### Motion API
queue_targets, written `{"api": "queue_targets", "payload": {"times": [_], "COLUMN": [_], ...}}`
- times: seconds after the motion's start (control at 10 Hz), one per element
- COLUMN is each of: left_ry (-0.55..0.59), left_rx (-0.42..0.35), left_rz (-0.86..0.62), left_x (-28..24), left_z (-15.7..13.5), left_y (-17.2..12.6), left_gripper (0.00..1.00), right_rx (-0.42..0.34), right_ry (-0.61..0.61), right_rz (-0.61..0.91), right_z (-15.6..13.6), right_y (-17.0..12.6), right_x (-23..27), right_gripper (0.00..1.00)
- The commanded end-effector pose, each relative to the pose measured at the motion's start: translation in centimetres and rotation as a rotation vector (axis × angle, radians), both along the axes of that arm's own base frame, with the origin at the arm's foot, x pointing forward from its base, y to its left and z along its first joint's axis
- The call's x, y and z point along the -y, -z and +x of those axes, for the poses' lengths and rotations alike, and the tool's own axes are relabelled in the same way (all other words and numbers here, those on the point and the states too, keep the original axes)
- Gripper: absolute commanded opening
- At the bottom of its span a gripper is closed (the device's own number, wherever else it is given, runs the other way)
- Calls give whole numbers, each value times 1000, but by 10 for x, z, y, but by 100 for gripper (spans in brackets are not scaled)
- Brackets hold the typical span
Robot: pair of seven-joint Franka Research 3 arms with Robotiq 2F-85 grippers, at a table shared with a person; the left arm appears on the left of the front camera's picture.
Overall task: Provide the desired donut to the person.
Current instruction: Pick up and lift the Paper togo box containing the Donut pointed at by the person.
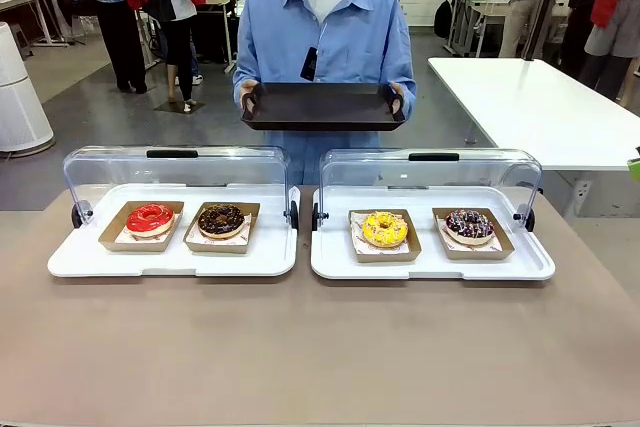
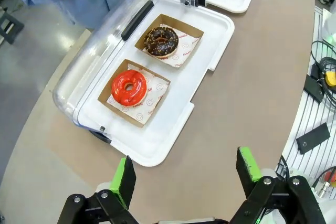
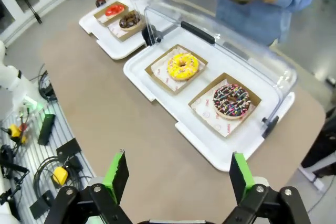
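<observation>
**Four donuts on show, both grippers open and empty**

From the front, the person [image 1: 323, 37] stands at the far edge of the tabletop [image 1: 300, 357], holding a black serving tray [image 1: 322, 105] level in both hands. Two white cases sit side by side with their clear lids [image 1: 175, 172] rolled back. The red donut [image 1: 150, 217] and chocolate donut [image 1: 221, 219] are in the left case [image 1: 170, 259]. The yellow donut [image 1: 385, 228] and sprinkled donut [image 1: 469, 225] are in the right case [image 1: 430, 265]. I can't tell which one is wanted, so I'd wait for a sign.

In the left wrist view, the left gripper [image 2: 186, 171] hangs over bare tabletop near the left case's front rim, jaws spread wide, holding nothing. I'd grip a cardboard box [image 2: 154, 94] by its wall rather than squeeze the icing.

In the right wrist view, the right gripper [image 3: 178, 170] hangs before the right case, just as wide and empty. The clear lids stand behind the boxes, so go in from the open front, then lift above them before crossing to the serving tray. The robot's side has plenty of free tabletop.
</observation>
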State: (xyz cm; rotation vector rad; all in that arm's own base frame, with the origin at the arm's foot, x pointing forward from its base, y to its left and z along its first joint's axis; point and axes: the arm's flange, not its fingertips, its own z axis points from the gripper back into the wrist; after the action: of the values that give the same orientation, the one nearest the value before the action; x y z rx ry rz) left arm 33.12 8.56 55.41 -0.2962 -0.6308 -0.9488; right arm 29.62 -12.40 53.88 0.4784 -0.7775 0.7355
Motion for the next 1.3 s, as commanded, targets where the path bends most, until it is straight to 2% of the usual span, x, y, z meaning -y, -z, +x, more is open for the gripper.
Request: {"api": "queue_targets", "payload": {"times": [0.0, 0.1, 0.2, 1.2], "left_ry": [27, 81, -2, -2], "left_rx": [19, 18, 1, 1], "left_rz": [-29, 23, -7, -7], "left_x": [-3, 8, -3, -3], "left_z": [-6, -4, -1, -1], "left_y": [5, 4, 1, 1], "left_gripper": [100, 100, 100, 100], "right_rx": [26, 45, 7, 7], "right_ry": [-28, -40, -5, -5], "right_rz": [17, 0, 1, 1], "right_z": [-9, -5, -4, -4], "right_y": [0, -6, -1, -1], "right_x": [0, -9, 2, 2], "right_gripper": [100, 100, 100, 100]}}
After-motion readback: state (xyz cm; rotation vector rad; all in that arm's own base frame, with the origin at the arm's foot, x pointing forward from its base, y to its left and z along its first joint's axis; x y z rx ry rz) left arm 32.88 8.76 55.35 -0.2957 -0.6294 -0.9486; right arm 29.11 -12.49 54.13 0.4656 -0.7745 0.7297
